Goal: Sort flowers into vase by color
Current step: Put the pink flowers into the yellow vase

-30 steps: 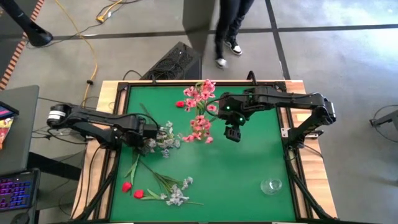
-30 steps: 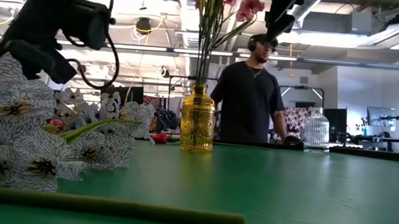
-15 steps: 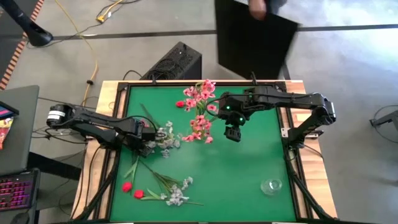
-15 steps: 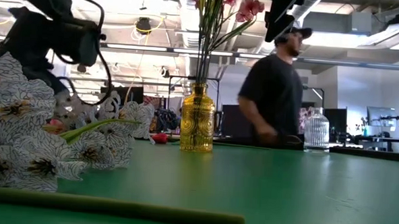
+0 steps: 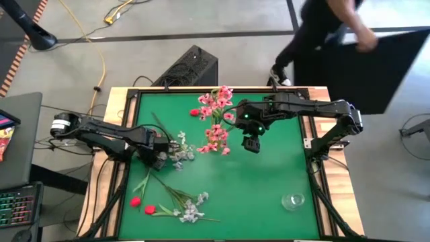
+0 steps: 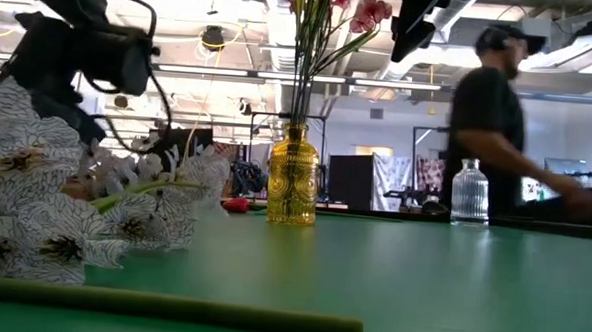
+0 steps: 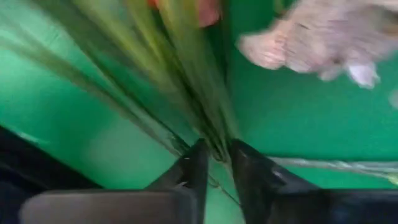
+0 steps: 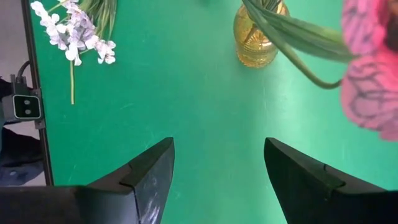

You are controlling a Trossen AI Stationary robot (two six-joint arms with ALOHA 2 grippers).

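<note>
A spray of white-grey flowers (image 5: 180, 149) lies on the green table at the left, its thin green stems (image 7: 186, 74) running under my left gripper (image 5: 160, 156), which points steeply down and is shut on them. Pink flowers (image 5: 215, 121) stand in a gold vase (image 6: 293, 178) at the far middle. My right gripper (image 5: 251, 145) hangs open above the table beside the pink flowers, nothing between its fingers (image 8: 149, 168). Red buds (image 5: 142, 205) and another white spray (image 5: 191, 210) lie near the front left. My left gripper pinches a bundle of thin green stems (image 7: 214, 138) between its two fingers (image 7: 193, 171). The fingers come from above, slanting steeply down, and lie across the stems. The stems and the white blossoms still lie on the table.
A clear glass vase (image 5: 293, 200) stands near the front right corner. One red bud (image 5: 194, 112) lies by the pink flowers. A person (image 6: 493, 125) carrying a dark board (image 5: 376, 67) walks beyond the table's far edge. The table's right half (image 5: 269, 175) is mostly bare green.
My left gripper has sunk a little toward the stems of the white spray and has shut on them; the white blossoms by it have shifted slightly. The person behind the table has walked toward the right.
</note>
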